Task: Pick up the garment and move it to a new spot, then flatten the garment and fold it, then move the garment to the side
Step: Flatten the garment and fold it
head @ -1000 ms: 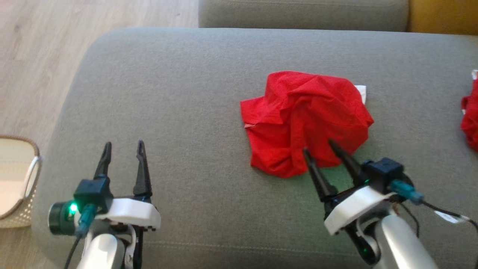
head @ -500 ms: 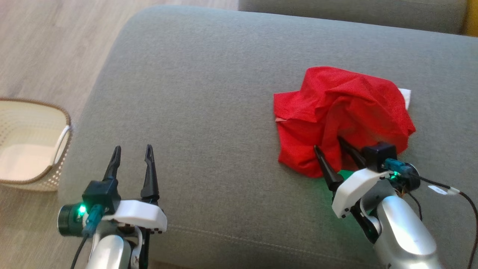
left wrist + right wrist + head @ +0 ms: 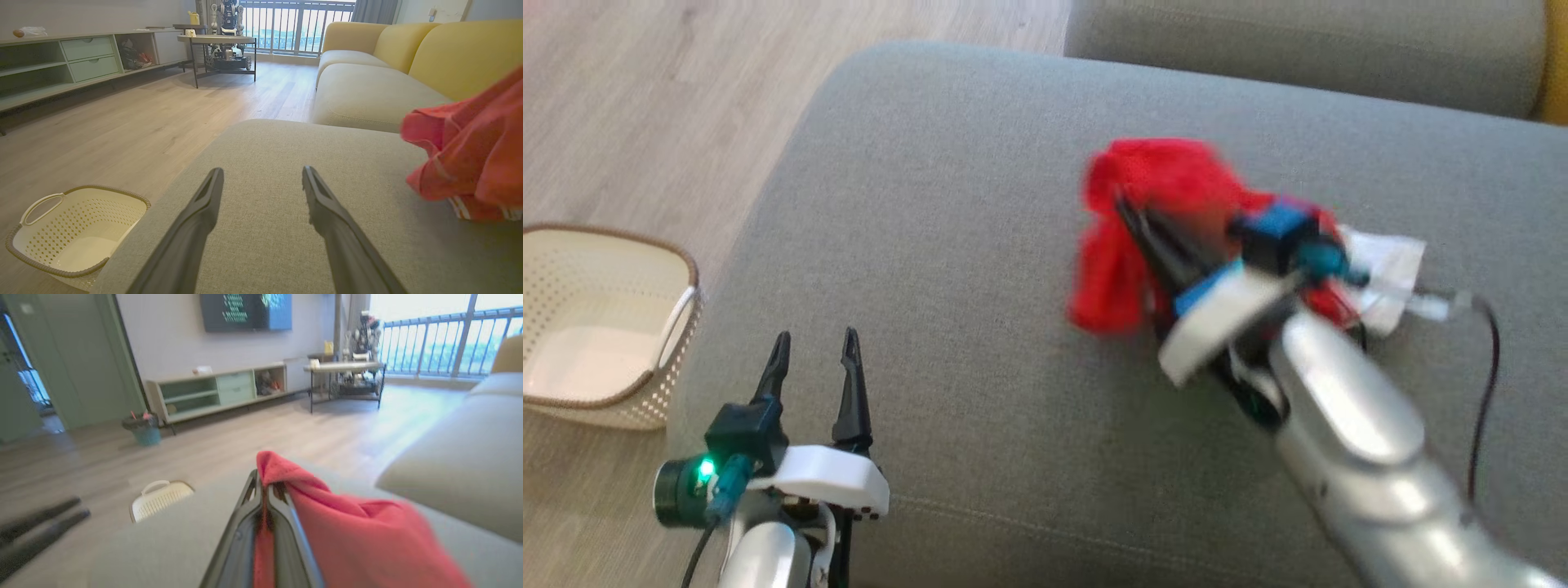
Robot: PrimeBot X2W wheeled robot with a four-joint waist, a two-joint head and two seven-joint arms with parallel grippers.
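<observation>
Above the grey cushion (image 3: 980,245), red garment (image 3: 1152,175) pinched in right gripper (image 3: 1127,214)

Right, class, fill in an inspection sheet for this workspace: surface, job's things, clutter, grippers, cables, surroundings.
Surface: grey fabric ottoman cushion, smooth, with a seam near its front edge.
Job's things: crumpled red fabric garment, bunched, with a fold pinched in the right gripper.
Clutter: white piece at the garment's edge, blurred, so cannot tell if it is separate; cream perforated plastic basket on the floor at the robot's left.
Grippers: left gripper open, fingers apart, holding nothing; right gripper shut on the garment.
Cables: black cable looping from the right wrist; teal-plugged cable at the left wrist.
Surroundings: pale wooden floor, yellow sofa, low green shelving unit.
</observation>
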